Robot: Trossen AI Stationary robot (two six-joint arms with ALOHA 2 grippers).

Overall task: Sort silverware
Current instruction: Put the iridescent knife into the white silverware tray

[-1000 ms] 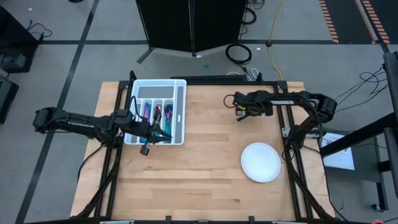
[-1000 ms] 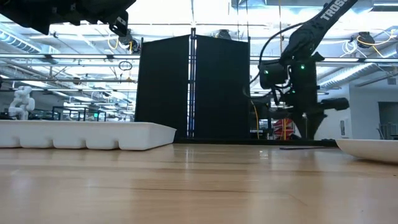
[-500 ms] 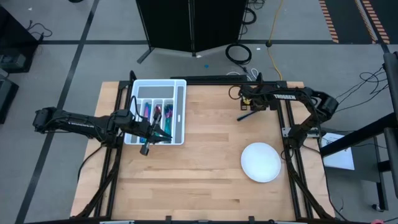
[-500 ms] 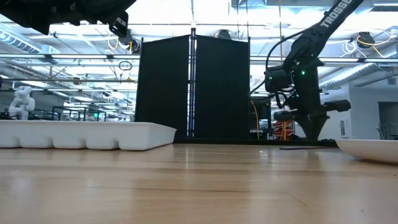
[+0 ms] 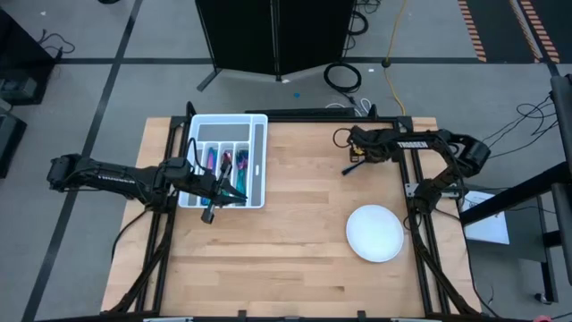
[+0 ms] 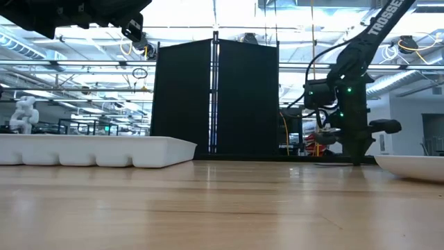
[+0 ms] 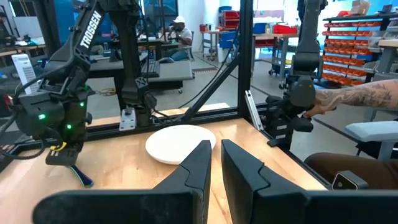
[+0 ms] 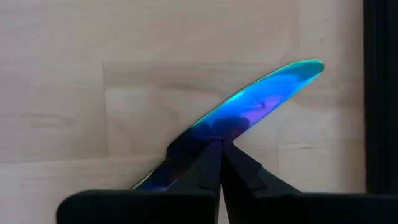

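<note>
One iridescent knife [image 8: 261, 102] lies flat on the wood near the table's far right part [image 5: 350, 167]. My right gripper [image 8: 221, 149] points down over it with its fingers shut; their tips stand over the blade near the handle. In the low view this gripper [image 6: 355, 156] is down at table height. More silverware [image 5: 223, 163] lies in the slots of the white tray [image 5: 259, 125] at the far left. My left gripper [image 5: 228, 193] hovers over the tray's near edge, fingers all but shut, holding nothing. My right gripper comes from above with shut fingers [image 8: 210, 163] at the knife's blade near the handle [image 8: 189, 140]. The knife lies flat on the table. Whether the tips touch it, I cannot tell.
A round white plate [image 5: 375, 233] sits at the near right of the table. The tray's white wall [image 6: 159, 151] shows at the left of the low view. A person's forearm [image 7: 348, 99] reaches beyond the table's right side. Bare wood lies between tray and plate.
My right gripper has moved toward the table's right edge and down, from above the table to table height over the knife. The knife has stayed where it was. My left arm has kept still.
</note>
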